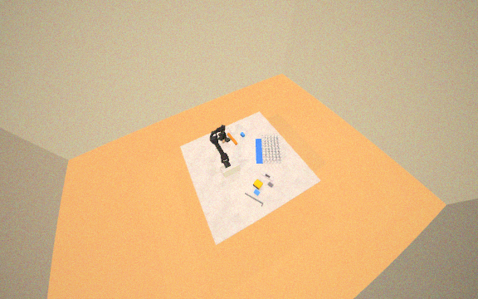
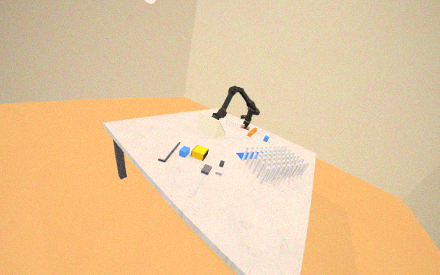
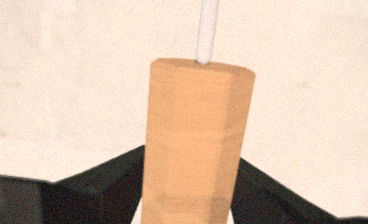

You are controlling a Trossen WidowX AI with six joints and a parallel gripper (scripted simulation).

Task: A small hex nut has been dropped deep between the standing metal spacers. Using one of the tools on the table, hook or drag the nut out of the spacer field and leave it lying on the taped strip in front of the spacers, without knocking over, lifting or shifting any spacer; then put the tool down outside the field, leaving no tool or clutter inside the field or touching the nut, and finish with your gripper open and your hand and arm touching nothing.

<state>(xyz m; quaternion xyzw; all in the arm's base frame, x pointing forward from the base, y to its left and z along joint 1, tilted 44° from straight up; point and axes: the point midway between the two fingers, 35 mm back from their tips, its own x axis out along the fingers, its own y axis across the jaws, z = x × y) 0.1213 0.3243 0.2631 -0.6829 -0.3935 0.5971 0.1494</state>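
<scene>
The 2 fingers are clamping the orange tool handle [image 3: 197, 135], half-closed; its thin shaft [image 3: 207, 30] is pointing ahead over bare counter [image 3: 60, 90].

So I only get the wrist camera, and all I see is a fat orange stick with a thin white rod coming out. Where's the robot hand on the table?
Observer: The gripper is at the far end of the table, shut on the orange handle.
Operator: Where are the metal posts?
Observer: The posts stand in a grid nearer the exterior camera, apart from the gripper.
Operator: Is the blue tape there?
Observer: Yes, the blue strip lies along the side of the grid that faces the arm.
Operator: Any other tools?
Observer: A dark bent bar lies beside a blue block.
</scene>
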